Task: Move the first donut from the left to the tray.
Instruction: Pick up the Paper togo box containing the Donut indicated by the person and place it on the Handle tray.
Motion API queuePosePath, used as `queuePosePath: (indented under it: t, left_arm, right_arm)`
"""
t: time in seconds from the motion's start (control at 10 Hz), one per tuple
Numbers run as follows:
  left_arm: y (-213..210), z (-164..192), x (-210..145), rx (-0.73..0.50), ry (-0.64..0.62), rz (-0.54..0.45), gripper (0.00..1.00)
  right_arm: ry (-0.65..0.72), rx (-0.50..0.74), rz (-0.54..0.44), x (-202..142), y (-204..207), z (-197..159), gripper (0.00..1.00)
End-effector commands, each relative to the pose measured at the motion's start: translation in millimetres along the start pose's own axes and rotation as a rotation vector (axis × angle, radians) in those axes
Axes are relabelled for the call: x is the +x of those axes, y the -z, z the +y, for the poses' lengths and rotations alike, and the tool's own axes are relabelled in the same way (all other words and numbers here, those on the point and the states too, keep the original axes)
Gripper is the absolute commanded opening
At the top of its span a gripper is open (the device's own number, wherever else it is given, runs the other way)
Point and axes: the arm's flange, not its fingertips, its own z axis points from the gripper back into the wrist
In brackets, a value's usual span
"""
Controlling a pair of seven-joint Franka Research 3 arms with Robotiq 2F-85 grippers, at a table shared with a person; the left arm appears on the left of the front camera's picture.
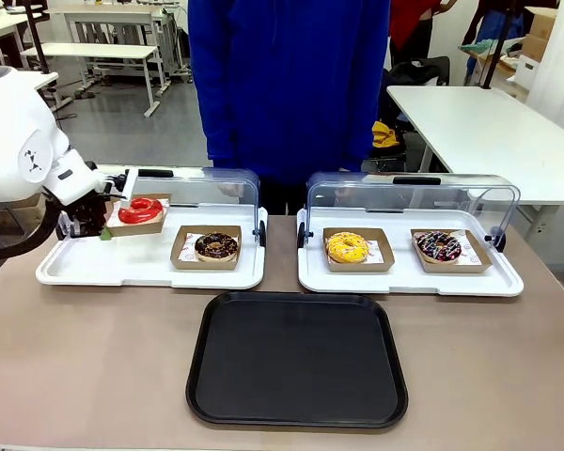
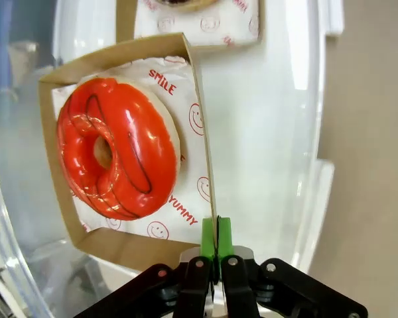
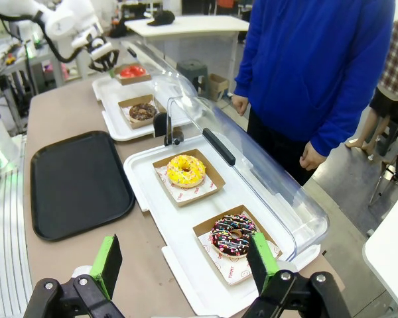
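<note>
Over the left white serving tray, I have the left gripper pinched tight on the side wall of the brown cardboard holder. From the left wrist camera I see the two green pads pressed together with the thin cardboard edge between them. That holder carries the red glazed donut, and from the front camera it sits tilted and lifted clear of that white tray, just beside the chocolate donut, which rests flat in its own holder on the same tray. Printed paper with smiley faces lines the holder under the red donut.

Well apart from the red donut, nearer my side of the table, the black tray lies flat with nothing on it. Further from the red donut, past the chocolate one, the second white tray holds the yellow donut and a dark sprinkled donut, each in a holder, with the clear domed lid raised behind them.

From the right wrist camera, the right gripper hangs with its green-padded fingers spread wide and nothing between them, above the table's edge near the sprinkled donut. A person in a blue top stands at the far side of the table, behind both white trays.
</note>
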Motion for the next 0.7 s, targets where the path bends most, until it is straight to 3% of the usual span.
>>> queuePosePath:
  t: [0.0, 0.3, 0.6]
  left_arm:
    - [-15.6, -30.3, 28.4, 0.024, 0.002, -0.024, 0.02]
    - [-34.6, -80.6, 90.9, 0.004, 0.017, -0.043, 0.02]
    - [-38.3, -126.5, 139.7, -0.019, 0.129, -0.057, 0.02]
  right_arm:
    - [-0.027, -0.003, -0.031, 1.3, 0.9, -2.2, 1.00]
    - [-0.027, -0.003, -0.031, 1.3, 0.9, -2.2, 1.00]
    - [-0.027, -0.003, -0.031, 1.3, 0.9, -2.2, 1.00]
